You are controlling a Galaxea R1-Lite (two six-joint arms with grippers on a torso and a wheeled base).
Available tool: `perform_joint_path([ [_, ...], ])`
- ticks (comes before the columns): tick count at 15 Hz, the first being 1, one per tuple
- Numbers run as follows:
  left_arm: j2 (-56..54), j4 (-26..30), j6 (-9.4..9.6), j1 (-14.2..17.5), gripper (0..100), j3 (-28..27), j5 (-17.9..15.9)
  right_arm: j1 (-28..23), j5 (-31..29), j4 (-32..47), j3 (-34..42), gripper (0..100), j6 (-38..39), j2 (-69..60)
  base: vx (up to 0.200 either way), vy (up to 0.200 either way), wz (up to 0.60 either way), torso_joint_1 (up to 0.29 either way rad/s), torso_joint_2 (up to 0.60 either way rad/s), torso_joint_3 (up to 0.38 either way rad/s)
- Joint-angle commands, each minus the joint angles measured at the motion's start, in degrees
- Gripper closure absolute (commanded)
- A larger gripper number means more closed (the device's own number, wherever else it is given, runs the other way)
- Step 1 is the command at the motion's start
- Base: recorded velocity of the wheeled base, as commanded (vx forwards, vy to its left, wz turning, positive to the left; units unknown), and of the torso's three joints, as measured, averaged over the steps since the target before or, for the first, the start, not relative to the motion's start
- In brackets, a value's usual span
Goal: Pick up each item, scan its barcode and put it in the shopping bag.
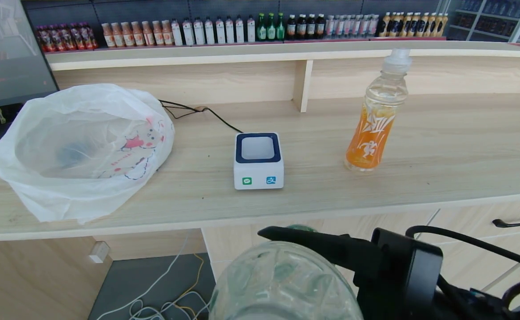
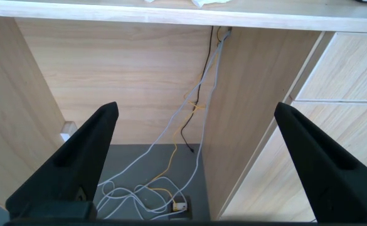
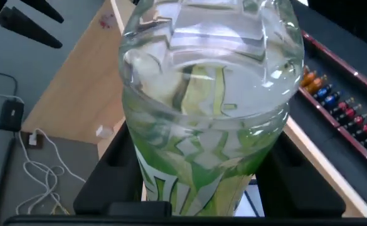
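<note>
A clear bottle with a green label [image 1: 282, 280] is held up in front of the counter, above its top, and my right gripper [image 1: 313, 249] is shut on it. In the right wrist view the clear bottle [image 3: 208, 113] sits between the two fingers of the right gripper [image 3: 202, 188], bottom end toward the camera. An orange drink bottle [image 1: 375, 120] stands upright on the counter at the right. The white scanner [image 1: 258, 161] with a dark-rimmed window sits mid-counter. The white shopping bag [image 1: 82, 146] lies open at the left. My left gripper [image 2: 196, 110] is open and empty, low in front of the cabinet.
The wooden counter [image 1: 442, 178] has a raised back ledge with a divider [image 1: 303, 84]. A black cable [image 1: 197, 111] runs from the scanner to the back. Loose cables [image 2: 164, 182] lie on the floor under the counter. A drawer handle [image 1: 517, 221] is at the right.
</note>
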Motion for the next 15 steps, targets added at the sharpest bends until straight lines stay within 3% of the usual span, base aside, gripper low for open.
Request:
perform_joint_path([
  [1, -0.02, 0.0, -0.02, 0.02, 0, 0.0, -0.01, -1.53, -1.55, 0.07, 0.5, 100, 6.81, 0.23, 0.0, 0.0, 0.0, 0.0, 0.0, 0.0],
  [4, -0.02, 0.0, -0.02, 0.02, 0, 0.0, -0.01, -5.13, -6.38, -0.8, 4.54, 100, 29.49, -0.12, 0.0, 0.0, 0.0, 0.0, 0.0, 0.0],
  [6, -0.02, 0.0, 0.06, 0.02, 0, 0.0, -0.01, -7.59, -6.73, -2.56, 5.34, 100, 38.63, -0.12, 0.0, 0.0, 0.0, 0.0, 0.0, 0.0],
  [9, -0.02, 0.0, -0.02, 0.02, 0, 0.0, -0.01, -16.21, -8.67, -2.83, 4.54, 100, 47.24, -0.29, 0.0, 0.0, 0.0, 0.0, 0.0, 0.0],
  [15, -0.02, 0.0, -0.02, 0.02, 0, 0.0, -0.01, -28.69, -8.4, -5.37, 2.96, 100, 51.81, -1.96, 0.0, 0.0, 0.0, 0.0, 0.0, 0.0],
])
